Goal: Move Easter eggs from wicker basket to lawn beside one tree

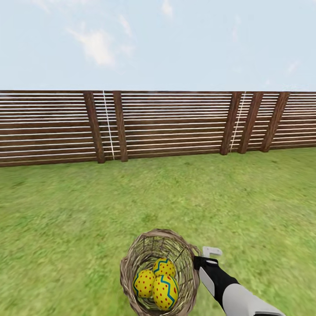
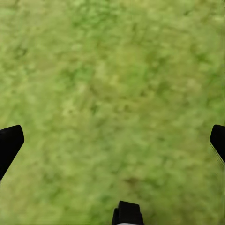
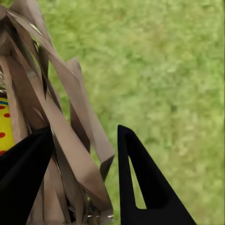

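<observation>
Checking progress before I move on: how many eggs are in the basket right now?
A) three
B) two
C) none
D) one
A: the head view shows three eggs lying together inside the basket, none on the lawn.

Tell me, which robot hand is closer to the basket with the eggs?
The right gripper: its fingers straddle the wicker basket's rim wall. The left gripper faces bare lawn, no basket near.
</observation>
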